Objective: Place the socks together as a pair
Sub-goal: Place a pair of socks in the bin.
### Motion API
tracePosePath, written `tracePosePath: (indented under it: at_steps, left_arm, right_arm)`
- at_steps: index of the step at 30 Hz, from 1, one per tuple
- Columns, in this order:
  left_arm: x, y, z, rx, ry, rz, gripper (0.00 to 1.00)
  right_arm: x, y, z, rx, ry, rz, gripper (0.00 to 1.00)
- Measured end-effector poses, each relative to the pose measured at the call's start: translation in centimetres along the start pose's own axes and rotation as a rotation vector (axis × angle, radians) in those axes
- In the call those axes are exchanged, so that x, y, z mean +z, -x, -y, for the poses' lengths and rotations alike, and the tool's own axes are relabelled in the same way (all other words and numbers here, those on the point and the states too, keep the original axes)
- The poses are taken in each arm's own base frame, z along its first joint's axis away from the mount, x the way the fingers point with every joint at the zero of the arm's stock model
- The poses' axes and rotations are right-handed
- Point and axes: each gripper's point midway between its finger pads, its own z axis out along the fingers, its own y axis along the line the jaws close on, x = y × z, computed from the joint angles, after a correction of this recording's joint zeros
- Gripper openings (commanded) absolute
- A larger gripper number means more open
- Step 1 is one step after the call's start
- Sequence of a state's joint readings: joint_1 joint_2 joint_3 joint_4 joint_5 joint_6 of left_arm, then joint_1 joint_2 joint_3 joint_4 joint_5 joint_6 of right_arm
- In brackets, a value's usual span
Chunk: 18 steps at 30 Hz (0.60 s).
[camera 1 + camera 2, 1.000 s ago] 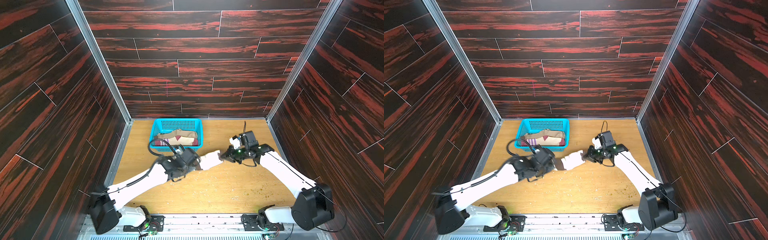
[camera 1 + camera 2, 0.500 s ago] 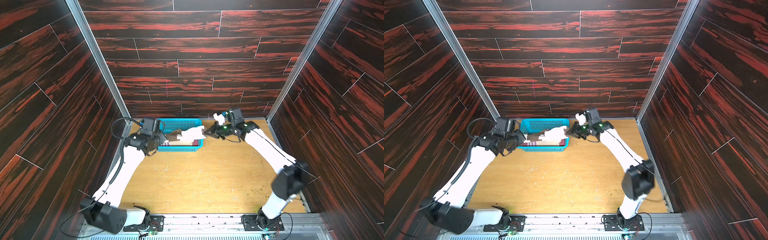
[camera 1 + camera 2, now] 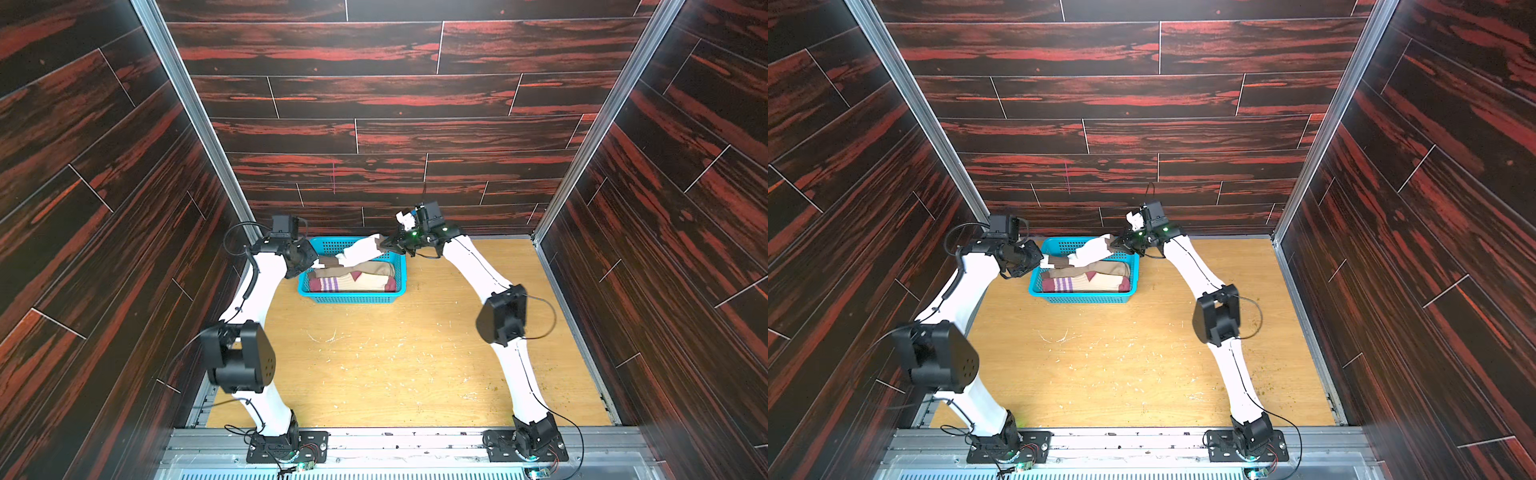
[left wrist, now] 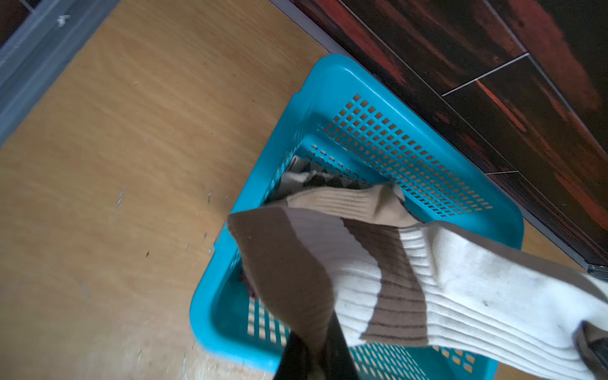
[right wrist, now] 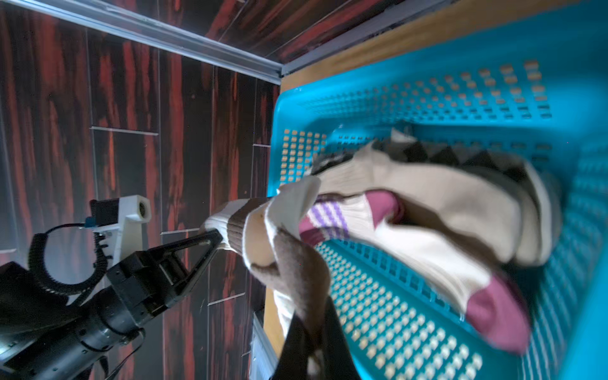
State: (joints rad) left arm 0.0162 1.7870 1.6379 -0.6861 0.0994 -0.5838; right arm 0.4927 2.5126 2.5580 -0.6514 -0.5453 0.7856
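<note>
A white sock with brown bands (image 3: 359, 251) (image 3: 1092, 251) hangs stretched above the blue basket (image 3: 353, 297) (image 3: 1079, 298); both grippers hold it. My left gripper (image 3: 318, 262) (image 4: 316, 355) is shut on its brown cuff end at the basket's left side. My right gripper (image 3: 384, 245) (image 5: 312, 345) is shut on its brown other end at the basket's back right corner. Whether this is one sock or two layered, I cannot tell. In the basket lie a maroon-beige sock with purple stripes (image 3: 332, 284) (image 5: 332, 217), a tan sock (image 3: 374, 270) and an argyle one (image 4: 329, 181).
The basket stands at the back of the wooden table (image 3: 395, 365), close to the dark back wall (image 3: 374, 199). Metal rails (image 3: 582, 332) edge the table's sides. The left arm's elbow (image 3: 241, 357) and the right arm's elbow (image 3: 500, 318) stand over the table's sides.
Both arms have carried the white sock from above the middle of the table back to above the basket, stretching out toward the back wall. Both grippers have stayed shut on it.
</note>
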Motion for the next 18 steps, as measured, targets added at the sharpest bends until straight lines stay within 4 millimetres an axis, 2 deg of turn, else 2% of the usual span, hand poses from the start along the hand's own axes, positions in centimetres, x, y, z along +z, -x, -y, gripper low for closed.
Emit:
tracePosePath:
  at_steps: [3,6,10,14,15,16,18]
  left_arm:
    - [2.6,0.1,-0.3,0.011,-0.012,-0.034,0.03]
    - [5.1,-0.8,-0.5,0.031,-0.019,-0.093,0.03]
    - [7.0,-2.5,-1.4,0.051,-0.014,-0.153,0.03]
    - [7.5,-3.6,-2.1,0.075,-0.004,-0.181,0.03]
    - [7.6,-3.8,-2.2,0.081,-0.001,-0.184,0.03]
    - [7.6,-3.8,-2.3,0.087,0.002,-0.185,0.04]
    - [7.6,-3.8,-2.5,0.099,0.010,-0.182,0.05]
  right_arm:
    - [1.9,-0.4,2.7,0.036,-0.038,-0.027,0.00]
    - [3.1,-1.7,5.8,0.088,-0.104,-0.068,0.00]
    - [3.9,-3.6,9.5,0.131,-0.190,-0.112,0.00]
    - [3.1,-4.6,9.9,0.126,-0.211,-0.116,0.00]
    - [2.8,-4.9,10.0,0.127,-0.222,-0.114,0.03]
    - [2.6,-5.1,10.1,0.129,-0.229,-0.115,0.07]
    - [2.3,-5.3,10.1,0.129,-0.236,-0.110,0.24]
